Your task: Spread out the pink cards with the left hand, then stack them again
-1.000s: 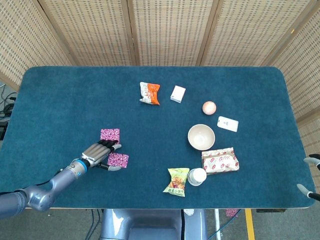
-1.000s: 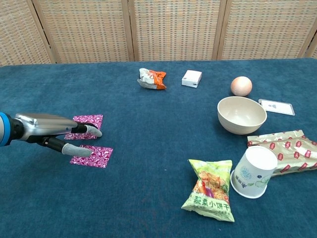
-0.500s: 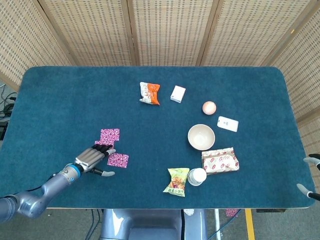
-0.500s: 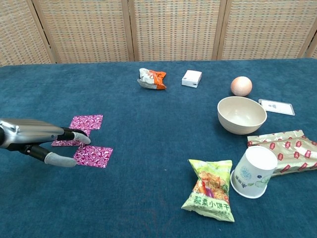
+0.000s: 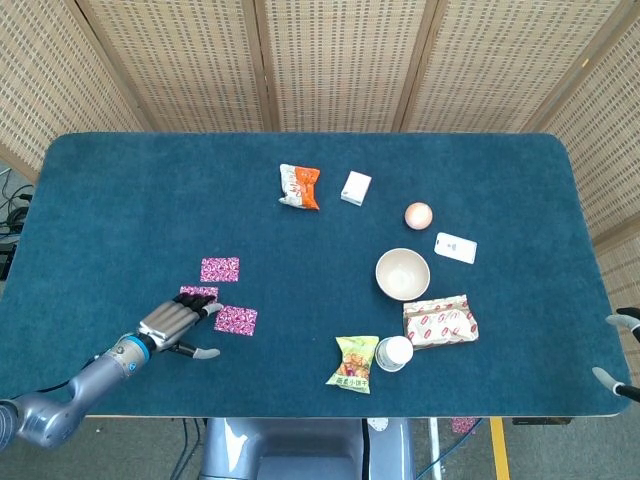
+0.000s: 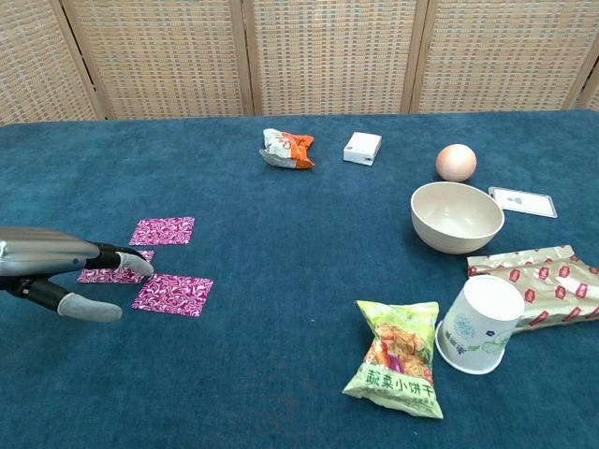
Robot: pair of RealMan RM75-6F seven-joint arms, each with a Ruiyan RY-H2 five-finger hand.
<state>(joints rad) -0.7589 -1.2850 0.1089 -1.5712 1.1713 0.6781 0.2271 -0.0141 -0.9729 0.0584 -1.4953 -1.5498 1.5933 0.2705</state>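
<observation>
Three pink patterned cards lie apart on the blue cloth at the left: a far card (image 5: pixel 220 269) (image 6: pixel 163 230), a middle card (image 5: pixel 197 293) (image 6: pixel 105 276) and a near card (image 5: pixel 236 319) (image 6: pixel 173 294). My left hand (image 5: pixel 174 323) (image 6: pixel 56 267) lies flat and low with its fingers stretched out. Its fingertips (image 6: pixel 138 267) rest on the right end of the middle card, and it holds nothing. Only two grey tips of my right hand (image 5: pixel 620 352) show at the table's right edge, spread apart with nothing between them.
At the back sit an orange snack packet (image 5: pixel 299 186), a white box (image 5: pixel 355 188) and an egg (image 5: pixel 418 215). Right of centre are a bowl (image 5: pixel 402 273), a white card (image 5: pixel 455 247), a red packet (image 5: pixel 440 322), an upside-down paper cup (image 5: pixel 395 352) and a green snack bag (image 5: pixel 355 363).
My left hand has slid back toward the near left. A third card has come out from under the far card and now lies separate beneath the fingertips.
</observation>
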